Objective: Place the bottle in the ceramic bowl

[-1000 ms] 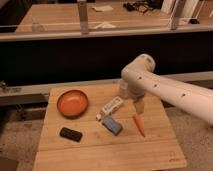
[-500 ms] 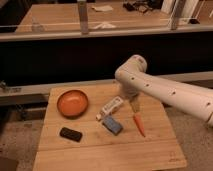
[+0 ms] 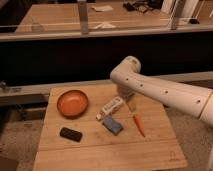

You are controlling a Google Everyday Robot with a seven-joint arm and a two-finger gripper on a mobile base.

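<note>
Right now the gripper (image 3: 126,97) is hanging well above the worktop (image 3: 100,152), tucked under the pale arm that is reaching in from the right, just beside the upper end of the bottle (image 3: 112,107); whether it is open or closed I cannot tell, as the arm is hiding it. The bottle is lying on its side, slanting between the ceramic bowl (image 3: 60,100) on its left and the gripper, and is not yet touching the bowl. A blue block (image 3: 113,125) is sitting just below it, an orange carrot-shaped piece (image 3: 139,125) is lying to the right, and a dark flat item (image 3: 71,134) is resting nearer the front. The bottle is looking light, stiff and smooth, so it is probably prone to rolling or slipping. Taking hold across the middle of its body, square to its length, is likely the safest grasp.
</note>
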